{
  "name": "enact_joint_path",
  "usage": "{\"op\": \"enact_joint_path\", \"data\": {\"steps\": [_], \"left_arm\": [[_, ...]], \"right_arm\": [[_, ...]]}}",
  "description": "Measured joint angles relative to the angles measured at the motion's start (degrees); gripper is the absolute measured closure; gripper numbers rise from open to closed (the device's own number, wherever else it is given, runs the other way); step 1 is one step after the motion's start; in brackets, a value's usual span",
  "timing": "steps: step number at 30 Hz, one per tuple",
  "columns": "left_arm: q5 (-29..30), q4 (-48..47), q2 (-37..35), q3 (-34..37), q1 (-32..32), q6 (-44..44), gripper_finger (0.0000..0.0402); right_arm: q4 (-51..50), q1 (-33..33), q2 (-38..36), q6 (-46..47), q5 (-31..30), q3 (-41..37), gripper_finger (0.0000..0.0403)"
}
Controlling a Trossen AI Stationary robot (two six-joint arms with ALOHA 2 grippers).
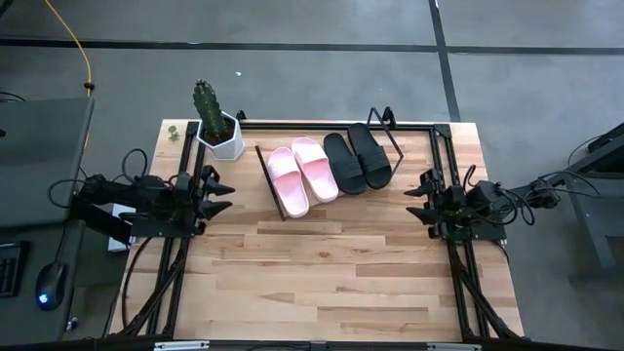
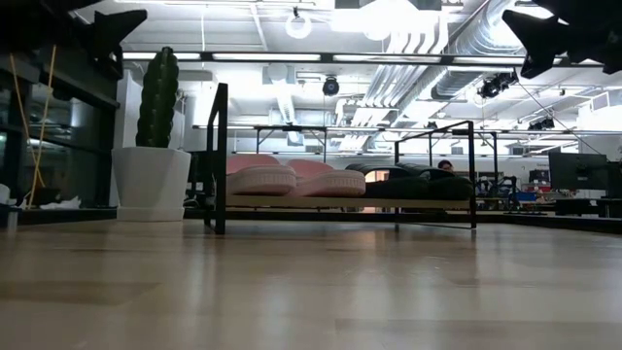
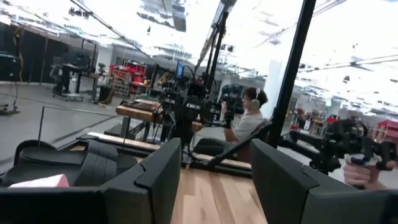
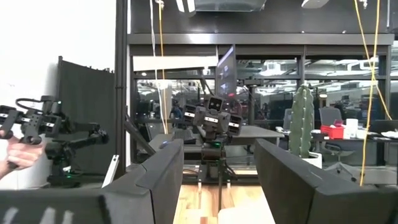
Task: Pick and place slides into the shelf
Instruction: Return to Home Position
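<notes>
Four slides lie side by side on the shelf [image 1: 283,207] at the table's far middle: two pink slides [image 1: 302,174] on the left, two black slides [image 1: 358,158] on the right. In the low view the pink slides [image 2: 282,179] and black slides [image 2: 418,183] rest sole-down on the shelf's board [image 2: 340,203]. My left gripper [image 1: 226,191] hovers open at the table's left edge, raised off the table. My right gripper [image 1: 413,198] hovers open at the right edge. Neither touches anything.
A potted cactus in a white pot [image 1: 220,131] stands at the table's far left, beside the shelf. Bare wooden tabletop [image 1: 322,273] spreads across the near half. A person [image 3: 245,121] sits in the room beyond the table.
</notes>
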State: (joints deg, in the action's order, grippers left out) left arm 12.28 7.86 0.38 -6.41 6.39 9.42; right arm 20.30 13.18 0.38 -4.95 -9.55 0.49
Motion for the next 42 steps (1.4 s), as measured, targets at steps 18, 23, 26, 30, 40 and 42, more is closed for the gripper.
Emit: {"op": "enact_joint_path", "data": {"steps": [18, 23, 26, 30, 40, 42], "left_arm": [[0.14, 5.6, 0.06, 5.94, 0.0, 0.96, 0.0224], [-0.02, 5.42, -0.02, 5.92, 0.0, -1.63, 0.0224], [-1.72, 4.63, -0.02, 5.92, 0.0, -4.51, 0.0224], [-2.19, 1.92, -0.02, 5.92, 0.0, -5.79, 0.0224], [-2.15, -4.57, -0.02, 5.9, 0.0, -8.08, 0.0224], [-1.81, -5.43, -0.01, 5.9, 0.0, -8.74, 0.0224]], "right_arm": [[-1.95, -0.01, -0.01, 1.51, -0.27, -0.02, 0.0215], [-4.3, 0.0, -0.02, 2.17, -0.25, -0.04, 0.0215], [-6.36, -0.01, -0.02, 2.45, -0.23, -0.04, 0.0215], [-7.71, -0.01, -0.02, 2.1, -0.06, -0.04, 0.0215], [-14.39, -0.01, -0.01, 2.43, -0.08, -0.04, 0.0215], [-15.42, -0.01, -0.02, 2.51, -0.07, -0.04, 0.0215]]}}
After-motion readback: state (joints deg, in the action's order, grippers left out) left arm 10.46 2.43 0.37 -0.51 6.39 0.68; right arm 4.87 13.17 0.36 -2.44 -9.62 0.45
